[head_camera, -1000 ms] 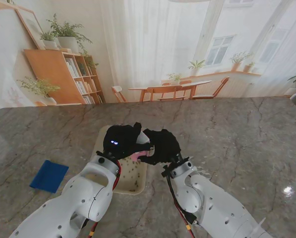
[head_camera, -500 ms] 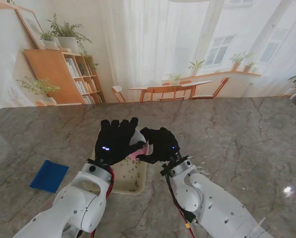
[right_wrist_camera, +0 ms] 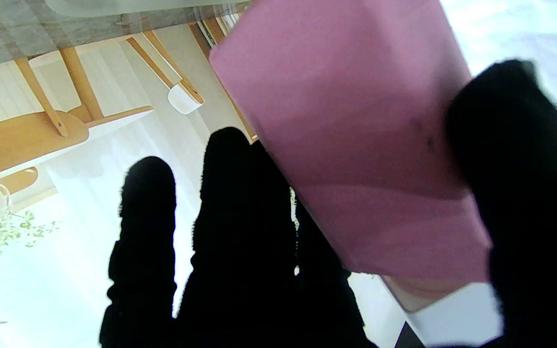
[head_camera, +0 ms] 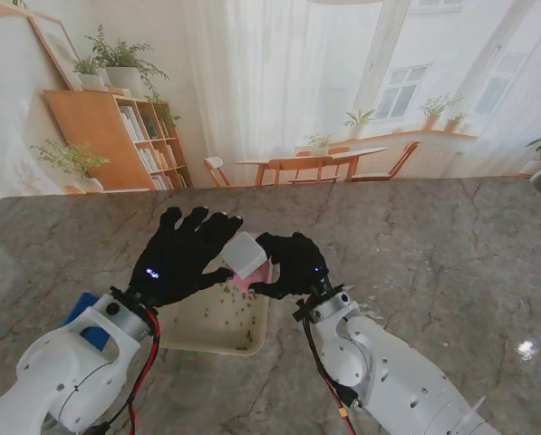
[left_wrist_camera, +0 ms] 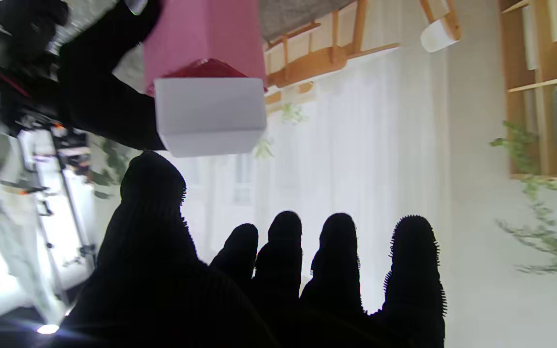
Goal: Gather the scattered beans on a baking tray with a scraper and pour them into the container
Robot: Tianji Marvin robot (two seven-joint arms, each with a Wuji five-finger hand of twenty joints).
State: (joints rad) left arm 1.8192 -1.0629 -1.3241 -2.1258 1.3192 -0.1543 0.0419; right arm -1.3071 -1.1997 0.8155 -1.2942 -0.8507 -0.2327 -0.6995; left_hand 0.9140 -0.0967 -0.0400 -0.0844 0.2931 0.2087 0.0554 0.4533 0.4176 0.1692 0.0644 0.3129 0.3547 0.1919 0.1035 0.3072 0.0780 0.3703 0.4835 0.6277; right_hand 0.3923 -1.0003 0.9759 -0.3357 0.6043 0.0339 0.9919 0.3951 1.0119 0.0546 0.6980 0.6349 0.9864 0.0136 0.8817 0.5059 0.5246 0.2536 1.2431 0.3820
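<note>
Here, from left to right in the stand's view, we see a blue scraper [head_camera: 82,313] on the marble table [head_camera: 433,245], partly behind our left arm. Our left hand [head_camera: 181,256] hangs over the baking tray [head_camera: 193,340] with fingers spread, holding nothing. Scattered beans [head_camera: 229,313] lie in the tray. Just right of that hand, our right hand [head_camera: 293,265] is closed around the container [head_camera: 246,258], its white end uppermost and its pink body angled down over the tray's far end.
</note>
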